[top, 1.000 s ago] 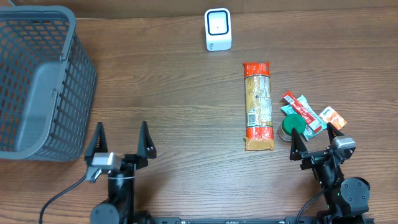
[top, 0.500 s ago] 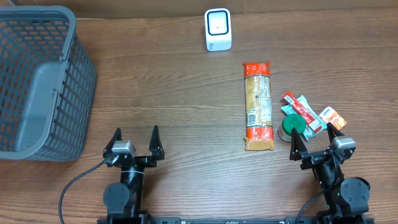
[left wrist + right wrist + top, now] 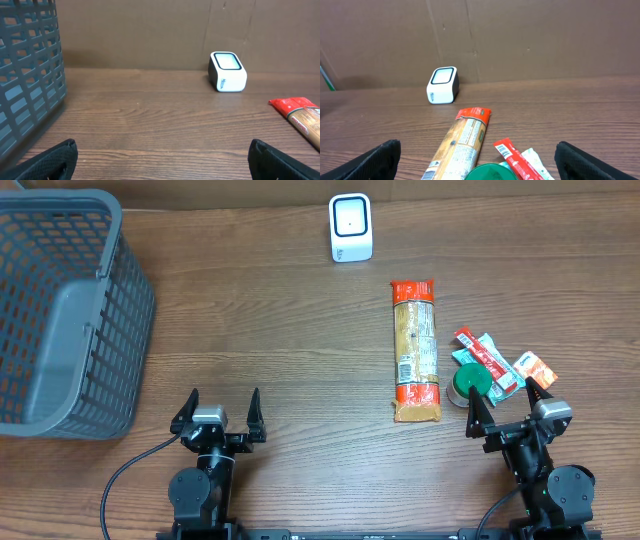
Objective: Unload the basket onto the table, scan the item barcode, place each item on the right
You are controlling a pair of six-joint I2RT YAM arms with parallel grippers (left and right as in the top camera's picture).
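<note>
The grey mesh basket (image 3: 128,320) sits at ten o'clock on the wooden table (image 3: 280,330), same spot as a second ago. Below it, at about seven o'clock, the left gripper (image 3: 222,400) is the one thing that has changed. It has slid toward three o'clock and drawn back a little toward its base, and its fingers now point to twelve instead of standing nearer the basket. Its jaws are spread wide, with nothing between them.

The white scanner (image 3: 351,227) stands upright at twelve o'clock, unmoved. At five o'clock from it, well apart, the long pasta packet (image 3: 416,350) lies flat, lengthwise from twelve to six, its white label facing up. Just beside it at three o'clock are a green-lidded tub (image 3: 470,383) and a small heap of sachets (image 3: 487,358), none of them shifted. The right gripper (image 3: 500,396) has held its place at four o'clock, its jaws spread wide around bare air, with one fingertip just beside the tub.

By count: one basket, one scanner, one pasta packet, one tub, three sachets that I can make out, and two grippers.
</note>
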